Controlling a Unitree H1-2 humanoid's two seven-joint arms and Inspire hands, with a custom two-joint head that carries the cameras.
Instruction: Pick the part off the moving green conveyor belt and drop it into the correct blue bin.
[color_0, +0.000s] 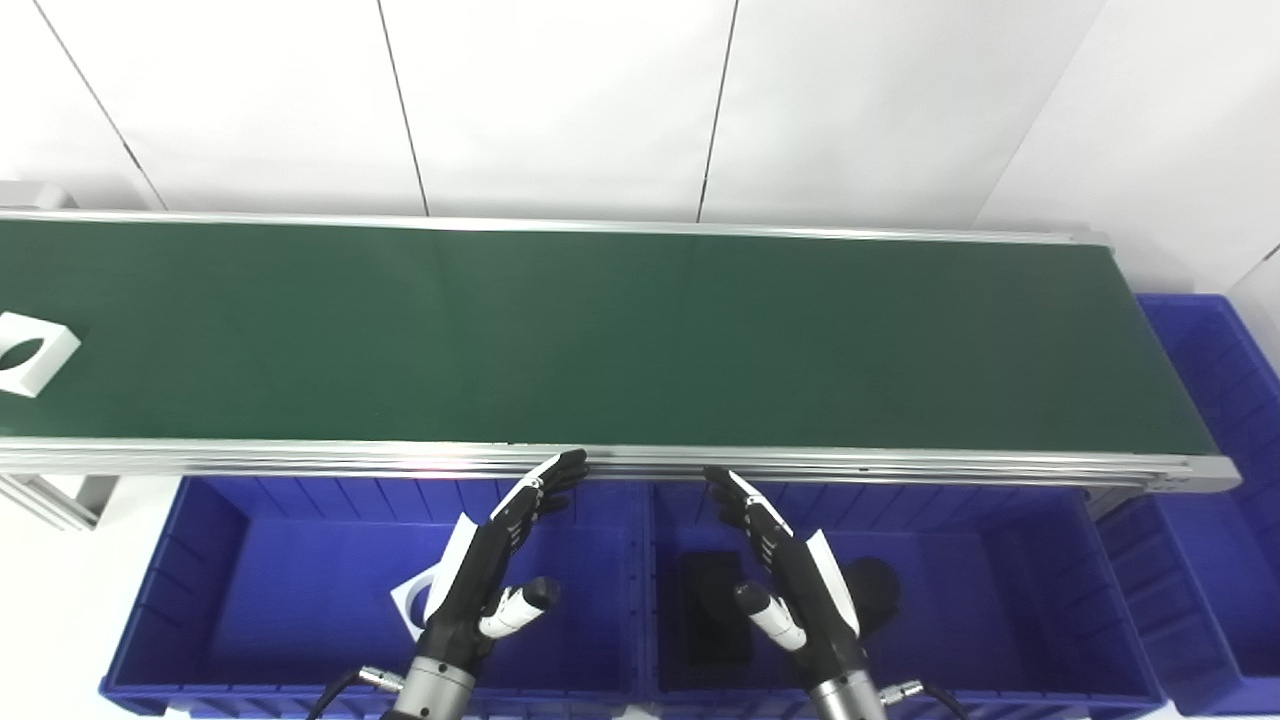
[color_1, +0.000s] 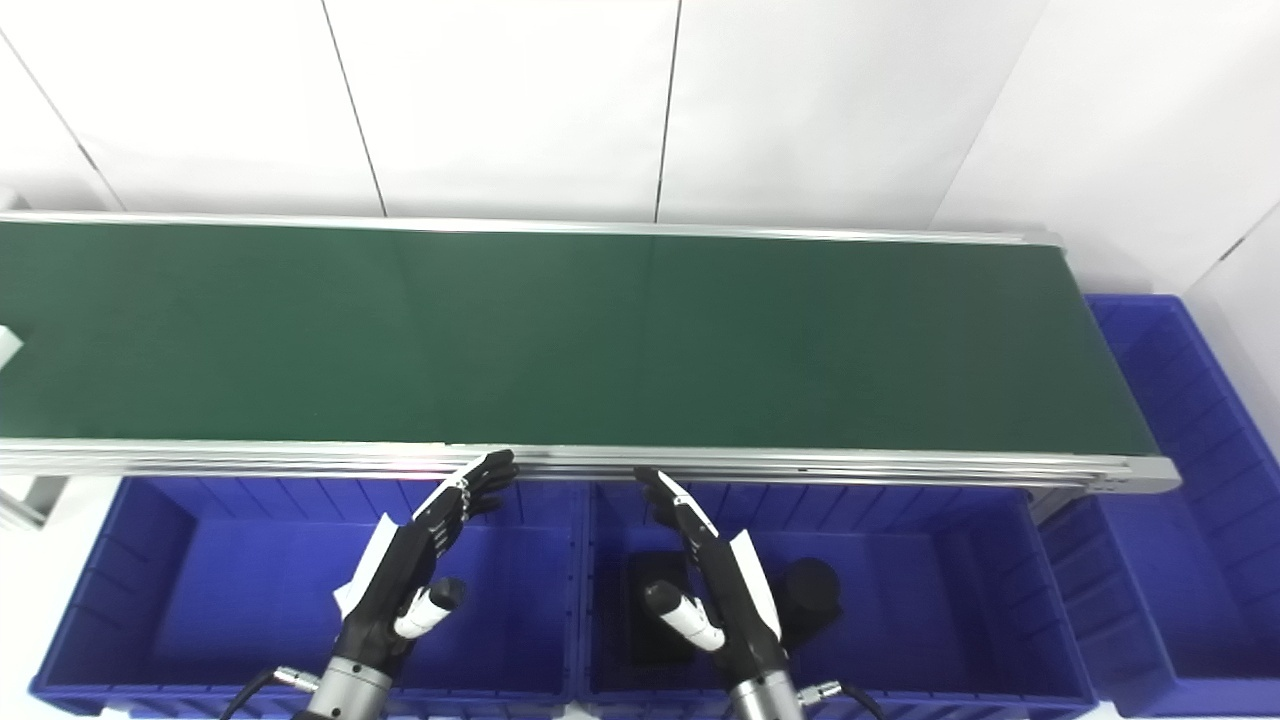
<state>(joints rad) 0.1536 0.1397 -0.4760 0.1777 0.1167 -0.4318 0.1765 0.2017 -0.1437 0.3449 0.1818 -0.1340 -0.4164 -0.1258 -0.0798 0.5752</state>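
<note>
The left hand (color_0: 492, 575) hangs empty with fingers spread, fingertips reaching up to the near rail of the conveyor belt (color_0: 600, 340), poised above the left blue bin (color_0: 215, 560); the right hand (color_0: 790, 570) mirrors it, likewise empty and spread, over the middle blue bin (color_0: 1010, 560). The part (color_0: 30, 352), a white block with a leaf-shaped opening, lies far off to the left on the green belt, well apart from both hands and cut by the picture's edge in the left eye view; in the right eye view only a sliver of it shows. The left hand is clearly the nearer, so the pick looks to be its job once the part comes closer. Behind the left hand a similar white piece (color_0: 412, 603) lies in the left bin, partly hidden. Dark pieces (color_0: 715, 610) lie in the middle bin, their shapes hard to make out. A third blue bin (color_0: 1215, 400) stands at the belt's right end.
</note>
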